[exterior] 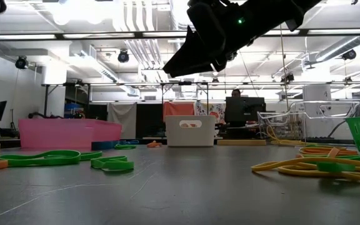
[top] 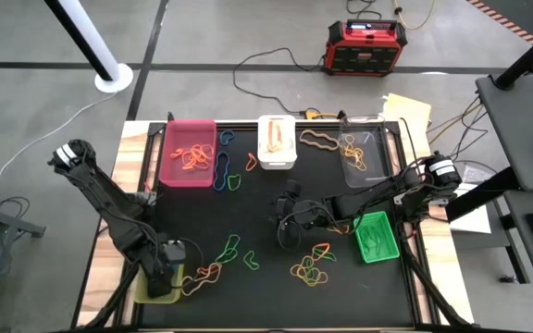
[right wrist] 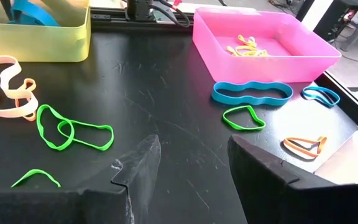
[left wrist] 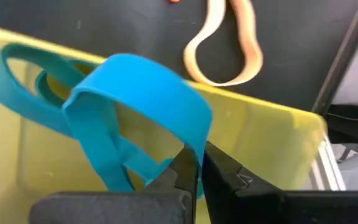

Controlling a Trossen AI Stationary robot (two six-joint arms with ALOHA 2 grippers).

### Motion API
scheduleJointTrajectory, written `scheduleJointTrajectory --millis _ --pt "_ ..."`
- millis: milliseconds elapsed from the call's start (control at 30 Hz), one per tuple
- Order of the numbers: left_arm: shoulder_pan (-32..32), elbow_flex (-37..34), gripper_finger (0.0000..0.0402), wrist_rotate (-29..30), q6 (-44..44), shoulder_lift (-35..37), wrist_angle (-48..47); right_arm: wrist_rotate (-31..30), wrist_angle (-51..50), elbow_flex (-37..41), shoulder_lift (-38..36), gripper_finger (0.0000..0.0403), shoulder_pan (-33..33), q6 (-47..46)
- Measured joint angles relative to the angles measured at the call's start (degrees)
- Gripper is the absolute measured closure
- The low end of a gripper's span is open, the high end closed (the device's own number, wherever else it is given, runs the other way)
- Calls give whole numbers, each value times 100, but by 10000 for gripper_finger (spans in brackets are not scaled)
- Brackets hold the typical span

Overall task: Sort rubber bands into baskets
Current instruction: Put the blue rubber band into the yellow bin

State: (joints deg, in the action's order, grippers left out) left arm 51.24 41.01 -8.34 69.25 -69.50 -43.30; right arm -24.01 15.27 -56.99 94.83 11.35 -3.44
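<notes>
While the left hand (top: pixel 166 262) sits low over the yellow-green basket (left wrist: pixel 272 134) at the counter (top: pixel 257 208) front-left corner, its fingers are pinched tight on a blue rubber band (left wrist: pixel 135 106) hanging inside that basket. Right hand (top: pixel 287 215) hovers mid-counter, fingers wide apart, nothing btwn them. Loose bands (top: pixel 310 268) lie scattered nearby; pink basket (top: pixel 188 153) w/ orange bands sits at back-left.

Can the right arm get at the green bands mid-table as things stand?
Probably yes. The right gripper hangs open above the mat with nothing held, and the two separate green bands lie flat on bare mat ahead of it, nothing between. The left gripper is off at the yellow-green basket.
</notes>
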Motion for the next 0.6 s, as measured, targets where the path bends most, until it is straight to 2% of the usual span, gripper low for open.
scheduleJointTrajectory --millis 600 --pt "-2 -128 396 -116 797 27 -247 0 0 0 0 218 0 0"
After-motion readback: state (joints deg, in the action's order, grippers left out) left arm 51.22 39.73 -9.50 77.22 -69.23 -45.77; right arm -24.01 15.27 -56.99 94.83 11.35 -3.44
